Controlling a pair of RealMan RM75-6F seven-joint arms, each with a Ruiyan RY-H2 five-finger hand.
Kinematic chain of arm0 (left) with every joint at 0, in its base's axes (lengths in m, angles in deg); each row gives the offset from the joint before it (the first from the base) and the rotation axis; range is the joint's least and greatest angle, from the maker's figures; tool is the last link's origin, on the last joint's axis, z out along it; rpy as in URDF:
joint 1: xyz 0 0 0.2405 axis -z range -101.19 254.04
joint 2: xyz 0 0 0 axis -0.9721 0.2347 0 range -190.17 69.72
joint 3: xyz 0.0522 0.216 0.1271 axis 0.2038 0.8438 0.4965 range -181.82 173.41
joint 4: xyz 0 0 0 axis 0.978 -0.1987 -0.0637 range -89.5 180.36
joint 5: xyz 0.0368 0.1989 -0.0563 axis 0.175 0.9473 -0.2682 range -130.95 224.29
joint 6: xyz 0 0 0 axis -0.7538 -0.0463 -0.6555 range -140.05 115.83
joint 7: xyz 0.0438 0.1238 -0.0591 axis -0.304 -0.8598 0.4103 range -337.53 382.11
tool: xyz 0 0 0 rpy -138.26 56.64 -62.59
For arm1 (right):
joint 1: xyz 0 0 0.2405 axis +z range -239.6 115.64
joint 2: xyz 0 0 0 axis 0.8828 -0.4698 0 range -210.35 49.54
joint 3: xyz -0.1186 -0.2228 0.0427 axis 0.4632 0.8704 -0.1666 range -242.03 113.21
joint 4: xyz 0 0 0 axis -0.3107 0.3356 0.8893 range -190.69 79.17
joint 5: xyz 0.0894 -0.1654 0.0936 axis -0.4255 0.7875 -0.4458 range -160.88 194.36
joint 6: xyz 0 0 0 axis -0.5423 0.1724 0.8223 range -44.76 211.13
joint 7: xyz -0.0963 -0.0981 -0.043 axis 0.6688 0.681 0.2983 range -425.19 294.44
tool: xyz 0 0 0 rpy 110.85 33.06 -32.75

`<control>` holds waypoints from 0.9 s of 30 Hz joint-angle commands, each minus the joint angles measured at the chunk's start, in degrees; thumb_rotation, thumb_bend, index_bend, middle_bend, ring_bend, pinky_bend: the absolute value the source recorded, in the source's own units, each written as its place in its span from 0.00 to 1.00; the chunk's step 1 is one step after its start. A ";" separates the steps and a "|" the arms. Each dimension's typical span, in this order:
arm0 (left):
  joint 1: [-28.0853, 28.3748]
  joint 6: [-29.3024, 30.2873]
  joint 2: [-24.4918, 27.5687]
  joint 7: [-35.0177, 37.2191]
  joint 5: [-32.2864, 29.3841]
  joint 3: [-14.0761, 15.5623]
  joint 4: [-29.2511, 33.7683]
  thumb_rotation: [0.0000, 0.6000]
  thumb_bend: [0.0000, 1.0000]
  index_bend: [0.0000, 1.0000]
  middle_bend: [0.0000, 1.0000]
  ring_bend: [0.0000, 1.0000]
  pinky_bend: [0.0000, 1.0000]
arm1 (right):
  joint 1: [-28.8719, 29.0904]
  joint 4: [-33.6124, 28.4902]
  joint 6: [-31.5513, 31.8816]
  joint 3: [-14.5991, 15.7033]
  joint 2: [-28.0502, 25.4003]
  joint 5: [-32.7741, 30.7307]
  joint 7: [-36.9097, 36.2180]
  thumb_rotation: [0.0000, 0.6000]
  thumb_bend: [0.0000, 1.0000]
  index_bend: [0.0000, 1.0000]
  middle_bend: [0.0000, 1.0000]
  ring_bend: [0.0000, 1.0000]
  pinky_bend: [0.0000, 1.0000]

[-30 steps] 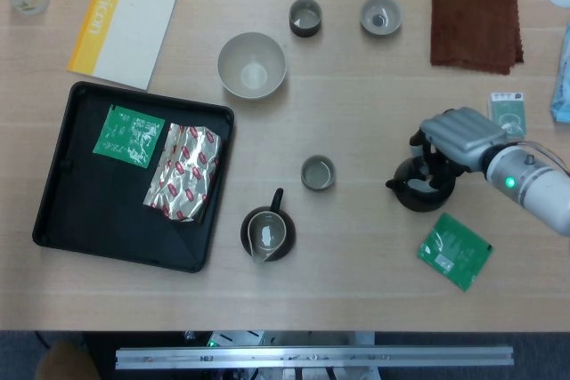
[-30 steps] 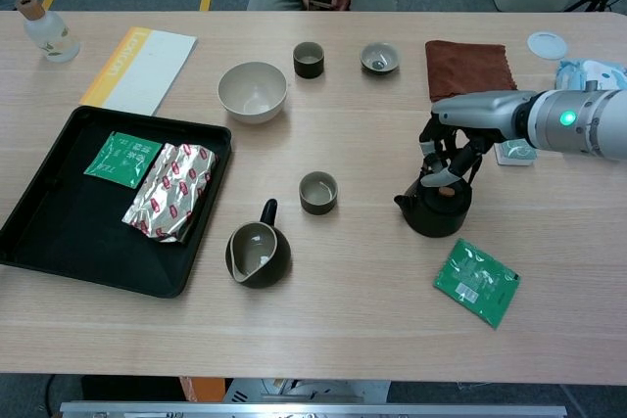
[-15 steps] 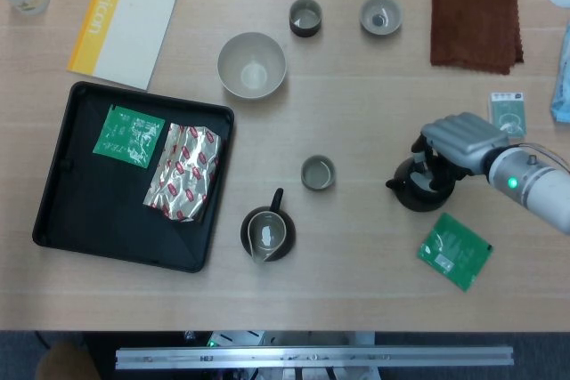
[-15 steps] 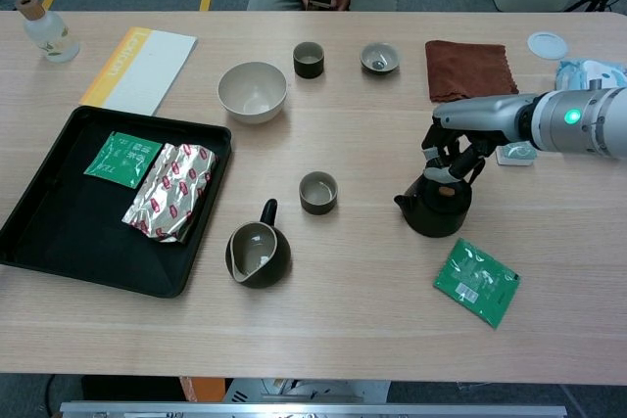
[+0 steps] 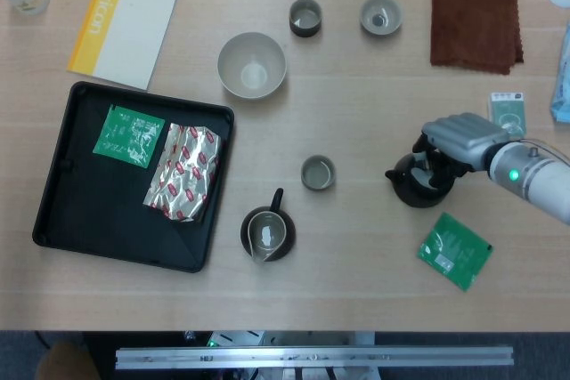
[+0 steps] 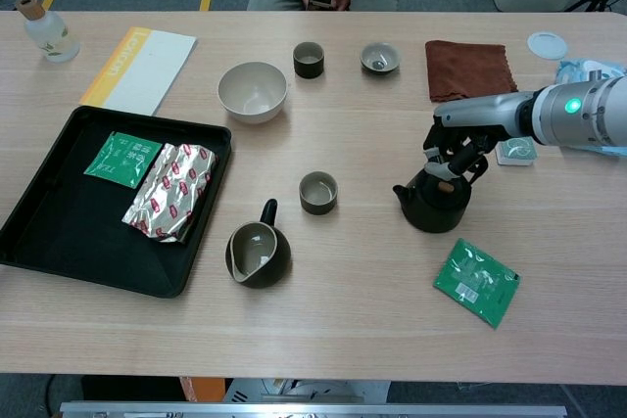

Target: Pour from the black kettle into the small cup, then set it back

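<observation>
Here the small cup (image 6: 317, 192), a squat round glazed vessel, stands mid-tabletop (image 6: 353, 310). Well to its right sits the black kettle (image 6: 432, 205), matte and rounded, spout toward the cup. The right hand (image 6: 460, 144) has its fingers (image 6: 450, 165) closed on the kettle's top. A shallow hold might let the kettle swing and spill early. The left hand is out of sight.

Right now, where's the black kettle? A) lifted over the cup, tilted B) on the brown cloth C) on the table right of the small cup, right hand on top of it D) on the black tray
C: the black kettle stands upright on the table, right of the small cup, with the right hand on its top.
</observation>
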 commanded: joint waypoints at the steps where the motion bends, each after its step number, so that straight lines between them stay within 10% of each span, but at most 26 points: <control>1: -0.01 -0.01 0.00 0.05 -0.06 -0.02 -0.07 1.00 0.43 0.14 0.24 0.19 0.17 | 0.26 0.55 -0.57 0.14 0.14 0.01 -0.74 0.69 0.57 0.66 0.66 0.65 0.22; 27: -0.15 -0.21 0.35 0.43 -0.52 0.00 -0.41 1.00 0.43 0.14 0.24 0.19 0.17 | -1.78 4.00 -1.70 -3.16 0.09 4.40 -9.23 0.49 0.51 0.81 0.81 0.81 0.23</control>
